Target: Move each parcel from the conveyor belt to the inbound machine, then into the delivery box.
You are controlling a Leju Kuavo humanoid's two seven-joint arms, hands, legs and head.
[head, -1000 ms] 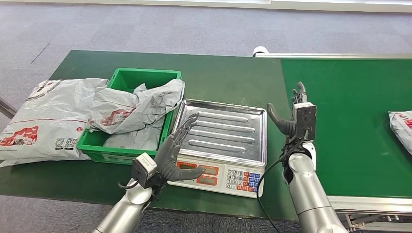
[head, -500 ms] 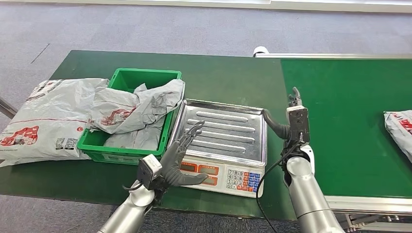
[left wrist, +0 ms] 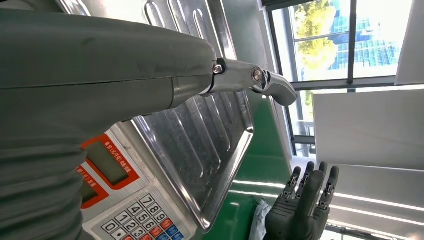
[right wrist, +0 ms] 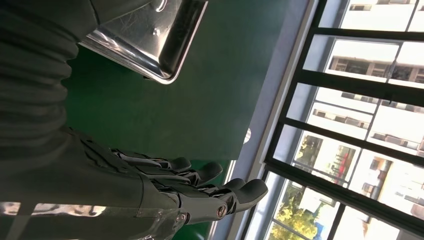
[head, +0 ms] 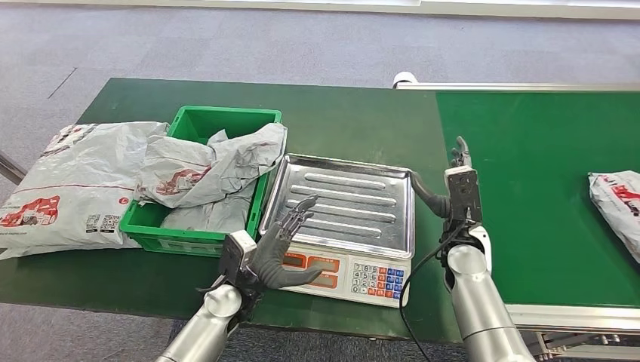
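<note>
A grey parcel with red print lies on the green conveyor belt at the far right edge. The inbound machine is a scale with a bare steel tray and a keypad. My left hand hovers open over the scale's front left corner, holding nothing. My right hand stands upright and open between the scale and the belt, fingers straight. The green delivery box left of the scale holds crumpled grey parcels.
A large grey parcel lies on the dark green table left of the box. The belt's metal frame runs along the front right. Grey carpet lies beyond the table. A black cable loops beside the scale.
The parcel on the belt has travelled leftward toward me. My left hand came down over the scale's front. My right hand shifted slightly.
</note>
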